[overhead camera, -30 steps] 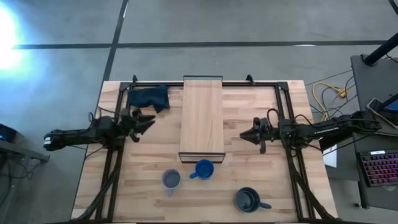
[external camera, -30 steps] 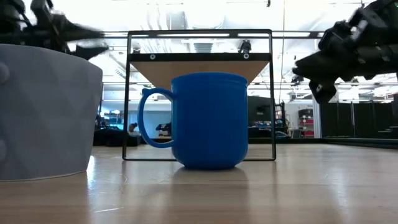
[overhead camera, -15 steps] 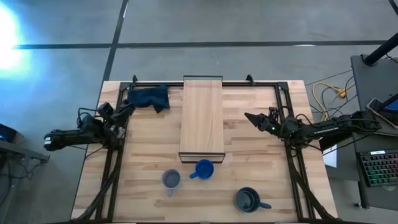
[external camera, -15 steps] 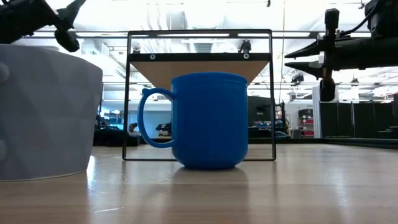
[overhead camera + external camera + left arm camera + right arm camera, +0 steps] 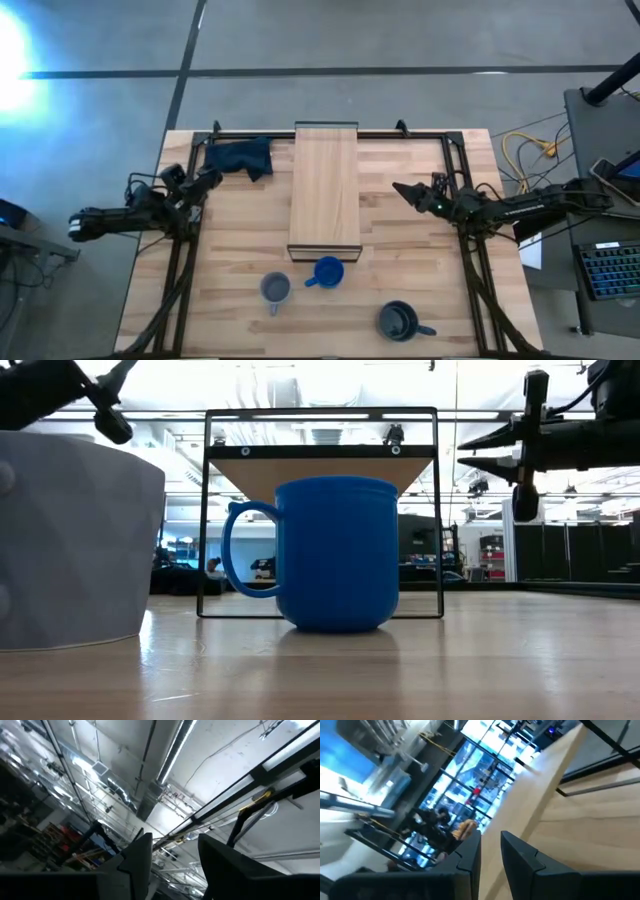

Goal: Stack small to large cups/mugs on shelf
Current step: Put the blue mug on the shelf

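Though raised clear of the table (image 5: 240, 250) on either side of the shelf (image 5: 325, 185), gripping nothing as yet. Left gripper (image 5: 210, 178): fingers partly open, angled upward, near the dark blue cloth (image 5: 238, 157). Right gripper (image 5: 400, 188): only a narrow gap between the fingers, nothing in it, just off the shelf's right edge.

All three mugs down on the tabletop past the shelf's framed end, none on the board:
- small grey-blue mug (image 5: 275, 289), towards the left
- medium blue mug (image 5: 328, 271), just beside the dark frame
- large navy mug (image 5: 397, 321), farther right and apart from the other two

Judging by this, at the very first step – choosing and reaching for a mug, with no stacking begun.

Next move probably calls for:
- swinging one arm down towards the mugs
- widening the right fingers first, if that arm goes
- squaring the fingers over a rim or handle
- keeping clear of the frame when going for the medium mug
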You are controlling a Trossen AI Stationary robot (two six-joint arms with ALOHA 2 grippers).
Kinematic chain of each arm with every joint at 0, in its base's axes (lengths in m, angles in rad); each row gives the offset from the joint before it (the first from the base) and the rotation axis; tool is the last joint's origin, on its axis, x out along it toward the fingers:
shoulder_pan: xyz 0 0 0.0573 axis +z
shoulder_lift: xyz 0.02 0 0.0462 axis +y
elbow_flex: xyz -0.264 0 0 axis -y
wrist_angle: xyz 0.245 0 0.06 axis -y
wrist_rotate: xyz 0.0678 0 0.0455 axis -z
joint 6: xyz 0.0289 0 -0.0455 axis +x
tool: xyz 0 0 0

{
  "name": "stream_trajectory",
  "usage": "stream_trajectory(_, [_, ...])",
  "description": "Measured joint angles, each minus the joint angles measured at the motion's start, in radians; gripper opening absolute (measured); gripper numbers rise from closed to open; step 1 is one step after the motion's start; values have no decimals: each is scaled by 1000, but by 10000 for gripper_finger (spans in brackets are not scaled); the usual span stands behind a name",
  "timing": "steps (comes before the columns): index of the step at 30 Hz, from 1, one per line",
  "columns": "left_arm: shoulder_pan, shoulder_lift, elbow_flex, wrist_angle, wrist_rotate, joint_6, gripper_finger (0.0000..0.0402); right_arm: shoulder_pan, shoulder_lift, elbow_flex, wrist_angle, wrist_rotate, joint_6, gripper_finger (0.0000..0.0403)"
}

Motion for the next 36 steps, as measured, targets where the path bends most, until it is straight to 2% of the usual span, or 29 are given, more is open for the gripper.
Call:
stream_trajectory(4, [0,40,5,-86,42,-159,146,0,1,3,191,-1,28,68])
stream_trajectory(7, [0,80,68,-358,49,-194,146,0,3,47,345,-63,-42,68])
stream_trajectory(9, [2,112,142,-597,27,-187,146,0,5,101,354,-115,-144,68])
stream_trajectory(11, [2,152,221,-785,30,-184,146,0,13,166,292,-167,-191,68])
stream_trajectory(14, [0,221,345,-961,117,-147,146,-2,31,301,31,-211,-158,68])
stream_trajectory(18, [-1,303,510,-1205,162,-65,146,-2,55,562,-668,-233,-174,68])
stream_trajectory(20, [-1,340,574,-1340,150,-25,146,0,89,700,-1010,-182,-201,68])
stream_trajectory(23, [-1,389,618,-1473,125,-16,146,3,140,870,-1364,-134,-229,68])
stream_trajectory(27, [-2,422,623,-1495,168,-22,146,38,205,1041,-1614,-132,-220,68])
stream_trajectory(33, [-29,441,624,-1426,177,-17,146,211,368,1218,-1772,-132,-225,68])
stream_trajectory(36, [-39,439,630,-1448,177,24,146,299,485,1299,-1864,-124,-235,68])
